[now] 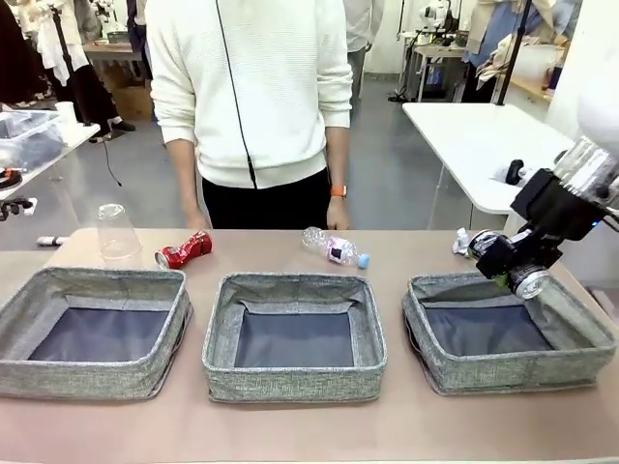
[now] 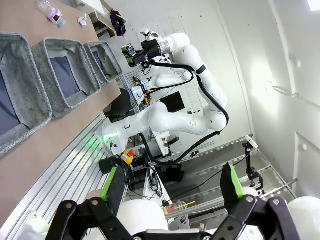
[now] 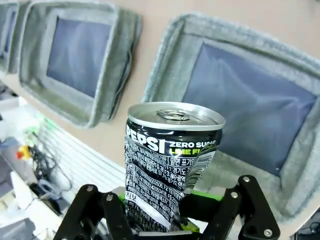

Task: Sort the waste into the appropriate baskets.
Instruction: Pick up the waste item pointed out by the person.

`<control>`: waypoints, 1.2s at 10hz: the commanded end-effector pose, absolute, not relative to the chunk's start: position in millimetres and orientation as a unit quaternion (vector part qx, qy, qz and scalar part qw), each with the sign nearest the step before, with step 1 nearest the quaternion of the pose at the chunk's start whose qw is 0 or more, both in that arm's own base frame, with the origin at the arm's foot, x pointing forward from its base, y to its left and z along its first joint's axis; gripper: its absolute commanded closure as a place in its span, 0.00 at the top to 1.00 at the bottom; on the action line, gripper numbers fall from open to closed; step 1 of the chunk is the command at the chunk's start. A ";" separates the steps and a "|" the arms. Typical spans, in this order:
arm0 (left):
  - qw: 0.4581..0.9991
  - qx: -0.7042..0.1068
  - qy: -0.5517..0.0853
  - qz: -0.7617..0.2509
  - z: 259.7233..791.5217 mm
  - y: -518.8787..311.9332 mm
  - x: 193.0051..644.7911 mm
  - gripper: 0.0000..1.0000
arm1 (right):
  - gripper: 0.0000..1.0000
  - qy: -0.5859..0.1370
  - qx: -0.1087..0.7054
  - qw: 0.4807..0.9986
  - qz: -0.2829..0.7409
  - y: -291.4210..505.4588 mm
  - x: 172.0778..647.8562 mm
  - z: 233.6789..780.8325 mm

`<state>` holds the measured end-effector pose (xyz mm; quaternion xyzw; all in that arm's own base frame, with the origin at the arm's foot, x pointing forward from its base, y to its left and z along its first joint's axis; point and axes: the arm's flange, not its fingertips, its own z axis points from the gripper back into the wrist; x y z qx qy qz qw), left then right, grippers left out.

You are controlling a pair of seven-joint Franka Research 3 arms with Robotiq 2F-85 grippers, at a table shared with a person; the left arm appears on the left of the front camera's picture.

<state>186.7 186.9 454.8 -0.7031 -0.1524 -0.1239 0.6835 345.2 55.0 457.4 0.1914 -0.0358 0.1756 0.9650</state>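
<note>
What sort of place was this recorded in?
Probably a robotics lab or workshop: the white right arm stands by a slotted aluminium frame and loose cables, and a white worktable stands beyond the person.

The baskets [image 1: 295,382] are grey and woven, with dark bottoms. The red can [image 1: 184,250] has a silver end. The black can [image 3: 170,155] has white and green letters. The bottle [image 1: 334,247] is clear, its cap blue.
</note>
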 end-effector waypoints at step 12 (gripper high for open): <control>0.677 -0.707 -0.161 -0.128 456.6 188.3 187.1 1.00 | 0.00 0.028 0.160 0.981 0.105 362.1 153.0 697.0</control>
